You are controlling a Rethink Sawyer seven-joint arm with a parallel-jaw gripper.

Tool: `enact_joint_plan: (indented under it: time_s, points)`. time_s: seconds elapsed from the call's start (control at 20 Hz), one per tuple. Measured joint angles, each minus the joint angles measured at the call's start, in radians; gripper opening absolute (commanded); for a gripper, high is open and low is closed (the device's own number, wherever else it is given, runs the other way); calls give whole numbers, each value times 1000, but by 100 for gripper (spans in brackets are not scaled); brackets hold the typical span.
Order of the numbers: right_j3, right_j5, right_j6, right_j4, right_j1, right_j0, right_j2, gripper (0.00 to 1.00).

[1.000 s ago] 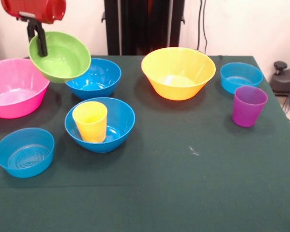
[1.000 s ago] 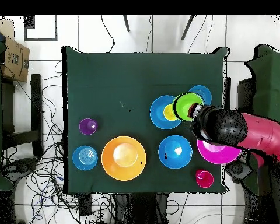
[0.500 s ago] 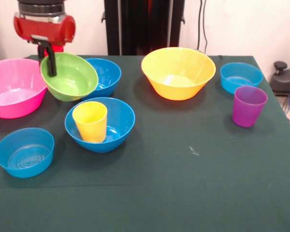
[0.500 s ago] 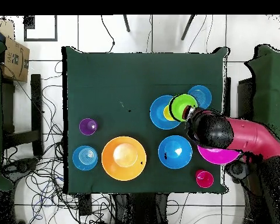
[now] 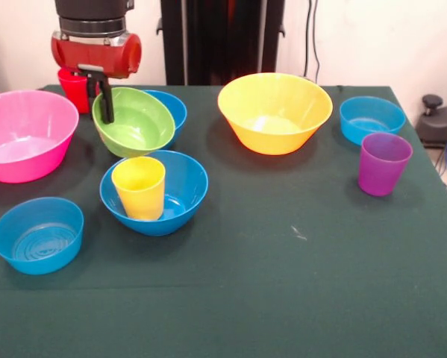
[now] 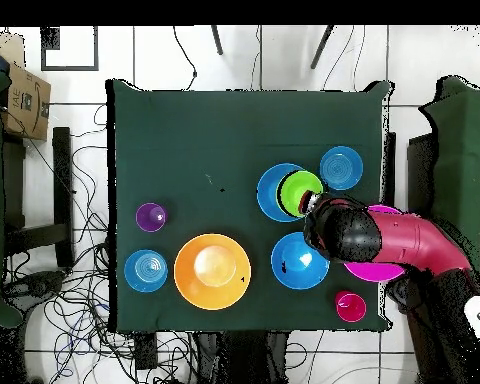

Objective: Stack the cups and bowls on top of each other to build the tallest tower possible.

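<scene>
Lime green bowl (image 5: 133,121) hangs tilted in the air, pinched at its left rim by the gripper (image 5: 104,101), one black finger (image 5: 104,103) showing inside the bowl. In the front view it sits just above and behind the yellow cup (image 5: 139,186), which stands upright in a deep blue bowl (image 5: 180,186) on the green table (image 5: 298,268). A second deep blue bowl (image 5: 174,107) shows behind the green one. The pink bowl (image 5: 22,134) is at the far left, the red cup (image 5: 74,88) behind it. Right of centre stand the yellow-orange bowl (image 5: 275,112), a light-blue bowl (image 5: 372,118) and the purple cup (image 5: 383,162). Another light-blue bowl (image 5: 38,234) sits near left.
</scene>
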Motion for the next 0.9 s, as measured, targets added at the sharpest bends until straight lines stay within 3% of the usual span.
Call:
enact_joint_plan:
  time_s: [0.9]
  points:
    - [6,-14,0,0,32,7,-9,0]
